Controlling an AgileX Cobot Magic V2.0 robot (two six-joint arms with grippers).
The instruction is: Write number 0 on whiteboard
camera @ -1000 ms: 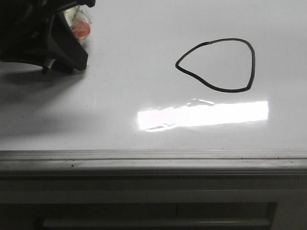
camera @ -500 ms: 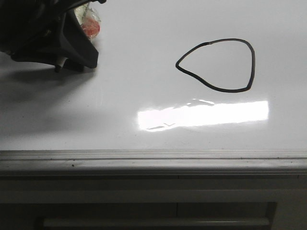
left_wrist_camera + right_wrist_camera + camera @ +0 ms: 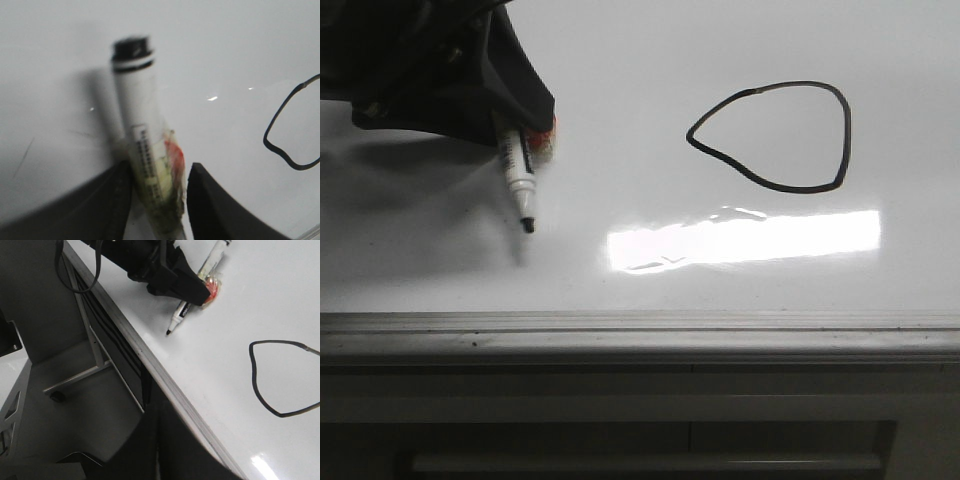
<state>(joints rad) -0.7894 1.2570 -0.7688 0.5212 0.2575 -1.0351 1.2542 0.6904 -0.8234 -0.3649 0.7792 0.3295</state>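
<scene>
Since the number 0 [image 3: 775,137] already stands as a closed, lopsided black loop on the whiteboard [image 3: 650,60], the writing step looks finished, and what remains is likely putting the marker [image 3: 518,178] down or withdrawing. Nearest the camera runs the grey frame edge of the board, then a bright strip of glare. Beyond it, at the left, the left end effector [image 3: 159,192] pinches the marker between its dark fingers [image 3: 212,200], tip pointing down toward the near edge, well apart from the loop. Whether the tip touches the surface I cannot tell. The right end effector is not in view. No containers show anywhere on the desk.
</scene>
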